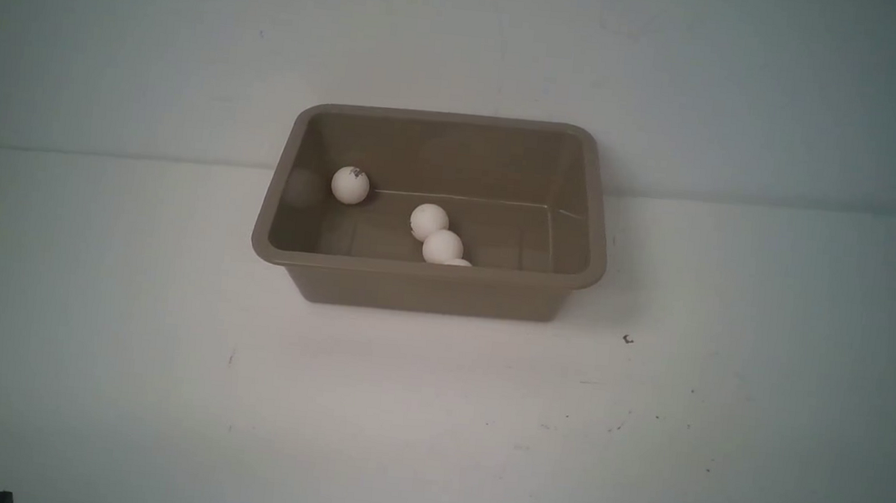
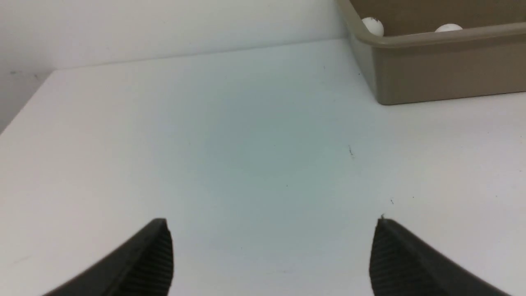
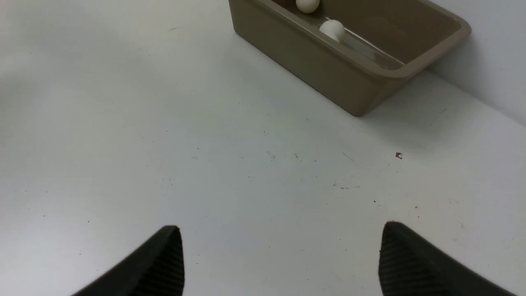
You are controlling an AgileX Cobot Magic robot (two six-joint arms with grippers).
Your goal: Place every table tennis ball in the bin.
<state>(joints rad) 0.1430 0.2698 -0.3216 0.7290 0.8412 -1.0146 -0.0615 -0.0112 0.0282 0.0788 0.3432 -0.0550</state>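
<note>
While we look forward from between our arms, a white table (image 1: 118, 351) fills the scene. Near its far edge, by the wall, sits the taupe bin (image 1: 428, 289). Inside it lie the table tennis balls: one (image 1: 350, 185) with a dark logo toward the left wall, two touching near the middle (image 1: 429, 221) (image 1: 443, 246), and a fourth (image 1: 458, 262) barely peeking over the near rim. Our left end effector (image 2: 271, 255) and right end effector (image 3: 279, 259) hover spread wide over bare table, holding nothing.
</note>
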